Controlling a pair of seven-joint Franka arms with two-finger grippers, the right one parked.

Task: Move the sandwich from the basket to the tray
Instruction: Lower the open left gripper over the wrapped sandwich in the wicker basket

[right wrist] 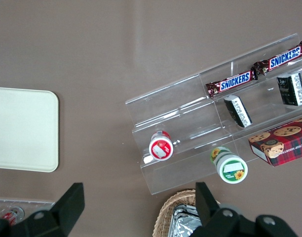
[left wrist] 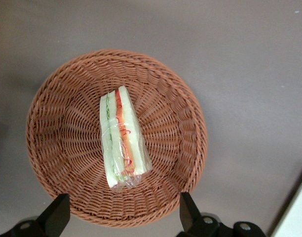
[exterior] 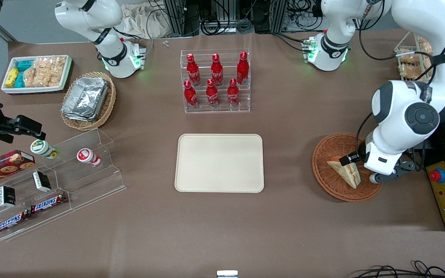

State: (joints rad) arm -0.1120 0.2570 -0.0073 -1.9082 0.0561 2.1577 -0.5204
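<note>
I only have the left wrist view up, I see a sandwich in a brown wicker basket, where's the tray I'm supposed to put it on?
Observer: The cream tray lies mid-table, beside the basket, toward the parked arm's end from it. Nothing is on it.
Operator: Anything standing between basket and tray?
Observer: No, only bare brown tablecloth between them in the front view.
Operator: Where is my gripper relative to the sandwich?
Observer: The gripper hangs open above the basket, and the sandwich lies loose in it, ungrasped.
Operator: What else is near the tray?
Observer: A clear rack of red cola bottles stands farther from the front camera than the tray.
</note>
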